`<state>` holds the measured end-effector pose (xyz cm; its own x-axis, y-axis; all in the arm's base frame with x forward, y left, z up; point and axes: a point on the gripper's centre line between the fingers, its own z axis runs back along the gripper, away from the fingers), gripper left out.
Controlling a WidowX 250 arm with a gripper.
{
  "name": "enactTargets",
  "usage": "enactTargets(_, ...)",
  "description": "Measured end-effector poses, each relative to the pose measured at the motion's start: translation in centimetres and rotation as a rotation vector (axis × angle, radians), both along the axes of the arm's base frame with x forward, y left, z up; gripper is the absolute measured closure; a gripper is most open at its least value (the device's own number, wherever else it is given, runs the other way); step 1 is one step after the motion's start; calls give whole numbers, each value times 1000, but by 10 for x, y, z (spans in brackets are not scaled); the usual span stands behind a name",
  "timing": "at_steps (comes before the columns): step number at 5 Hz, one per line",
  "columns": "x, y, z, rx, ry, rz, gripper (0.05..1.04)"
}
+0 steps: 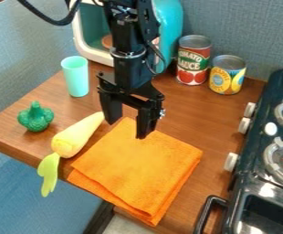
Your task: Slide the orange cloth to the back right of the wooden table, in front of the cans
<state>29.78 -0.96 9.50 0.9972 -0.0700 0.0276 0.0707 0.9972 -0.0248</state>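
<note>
Orange cloth (pixel 138 169): lies folded in stacked layers on the brown wood-grain desk (pixel 190 112), center to lower center of the frame, set cornerwise. Surface matte, fairly smooth; layered edges visible along the lower left side. Black hand (pixel 128 128): at the cloth's upper corner, fingers pointing down and spread apart, nothing between them. Contact with the cloth: cannot tell.

Just left of the cloth: yellow root-shaped toy (pixel 77 135) with light green leaves, lying slantwise. Farther left: green broccoli toy (pixel 36 117).

Containers: mint cup (pixel 76 77), upright, upper left; contents cannot be made out. Red-and-green labeled can (pixel 193 61) and, just beside it, yellow-and-blue labeled can (pixel 227 77), both upright, upper right, metal ends up. Teal box (pixel 172 23) with white-framed opening, top of frame; a brownish item (pixel 107 41) is partly visible inside.

Right edge: dark toy stove (pixel 264 119) with round burners and pale knobs. Behind the desk: blue-gray, fabric-like wall (pixel 248 27).
</note>
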Motion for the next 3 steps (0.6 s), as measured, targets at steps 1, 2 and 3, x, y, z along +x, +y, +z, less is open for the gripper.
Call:
enactTargets(1, -2, 0, -8, 1, 26, 0, 83)
enactTargets(2, -3, 2, -27, 15, 18, -36, 83)
enactTargets(3, -1, 1, -48, 7, 31, -54, 83)
